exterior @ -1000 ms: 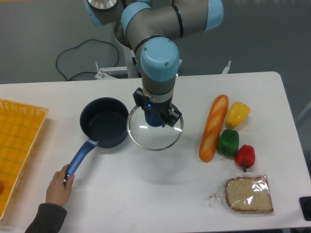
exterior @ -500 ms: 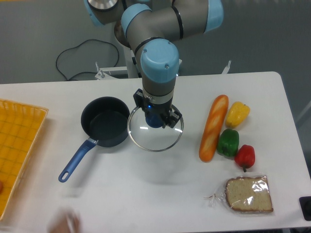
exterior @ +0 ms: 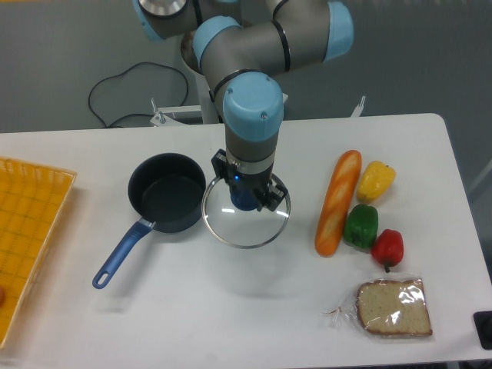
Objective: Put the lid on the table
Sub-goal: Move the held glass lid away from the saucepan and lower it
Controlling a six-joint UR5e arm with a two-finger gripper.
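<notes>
Fingers (exterior: pixel 261 198) of the gripper (exterior: pixel 244 197) pinch the blue knob of the lid (exterior: pixel 246 217), holding it level just right of the pan (exterior: pixel 165 191), well above the tabletop (exterior: pixel 231 307), so it can be set down flat.

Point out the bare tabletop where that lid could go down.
Bare table lies in front of the lid, between the saucepan handle and the bagged bread. Right is crowded: baguette and peppers. Left holds the tray.
</notes>
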